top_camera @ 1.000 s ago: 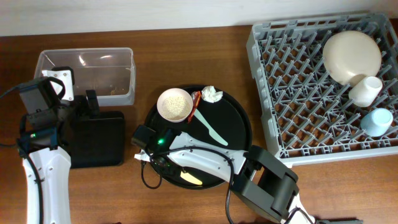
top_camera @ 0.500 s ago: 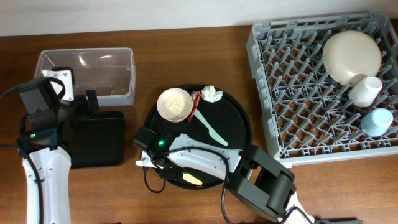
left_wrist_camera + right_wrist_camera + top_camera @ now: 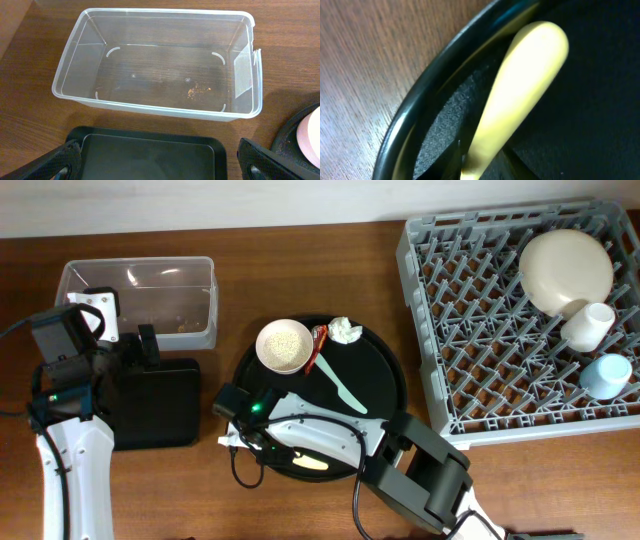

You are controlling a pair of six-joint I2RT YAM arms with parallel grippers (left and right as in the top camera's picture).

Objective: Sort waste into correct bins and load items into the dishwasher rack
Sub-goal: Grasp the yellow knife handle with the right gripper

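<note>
A brown wooden table (image 3: 300, 270) is holding everything up. Four things are sitting right on it. A clear tub (image 3: 160, 305) is sitting at the back on the left side. A flat black tray (image 3: 165, 410) is lying just beside the tub, closer to the front edge. A round black tray (image 3: 385, 385) is resting in the middle of the table. A big grey rack (image 3: 480, 330) is sitting on the right, close beside the round black tray, and it is filling most of that side.
</note>
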